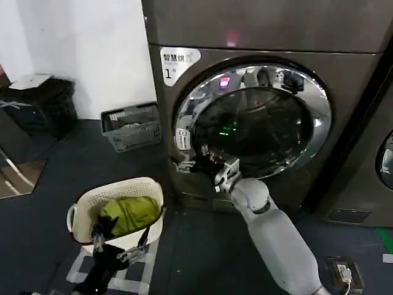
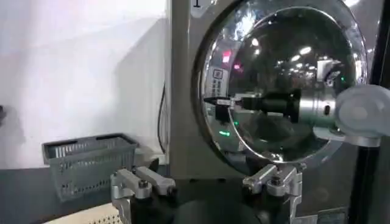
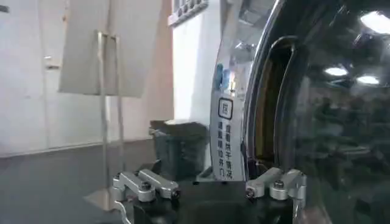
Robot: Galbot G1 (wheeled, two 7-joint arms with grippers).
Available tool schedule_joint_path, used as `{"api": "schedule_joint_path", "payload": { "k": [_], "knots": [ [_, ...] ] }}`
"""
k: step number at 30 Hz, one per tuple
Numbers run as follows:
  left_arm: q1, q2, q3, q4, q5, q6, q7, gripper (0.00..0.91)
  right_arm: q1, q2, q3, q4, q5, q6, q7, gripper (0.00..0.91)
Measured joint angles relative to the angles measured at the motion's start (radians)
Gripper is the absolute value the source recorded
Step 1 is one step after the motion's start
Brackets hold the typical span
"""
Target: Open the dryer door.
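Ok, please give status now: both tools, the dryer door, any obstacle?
Right tool open at the dryer door left rim, by the white sticker. Left tool open, low over the laundry basket. Door looks shut. No obstacle seen.

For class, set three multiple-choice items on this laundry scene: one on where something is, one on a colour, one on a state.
1. Where is the right gripper?
A. at the dryer door's left rim
B. inside the white basket
C. on the floor

2. What colour is the cloth in the white basket?
A. red
B. yellow-green
C. blue

3. How are the left gripper's fingers?
A. shut on the cloth
B. open
C. shut on the door

Key: 1 A, it reaches the dryer door's chrome ring; 2 B, head view; 3 B, fingers spread apart.
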Motion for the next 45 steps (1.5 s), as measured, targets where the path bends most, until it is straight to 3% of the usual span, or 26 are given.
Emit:
{"api": "schedule_joint_path", "payload": {
  "k": [22, 36, 45],
  "knots": [
    [-0.029, 0.023, -0.064, -0.009, -0.05, 0.016, 0.001, 0.907, -0.042, -0.067, 0.061, 0.015, 0.086, 0.059, -0.275, 0.907],
    [-0.126, 0.097, -0.133, 0.025, -0.206, 0.042, -0.036, 0.907, -0.073, -0.124, 0.082, 0.015, 0.078, 0.122, -0.445, 0.907],
    [-0.202, 0.182, -0.148, 0.073, -0.344, -0.004, -0.056, 0.907, -0.102, -0.161, 0.109, 0.031, 0.086, 0.141, -0.565, 0.907]
  ]
}}
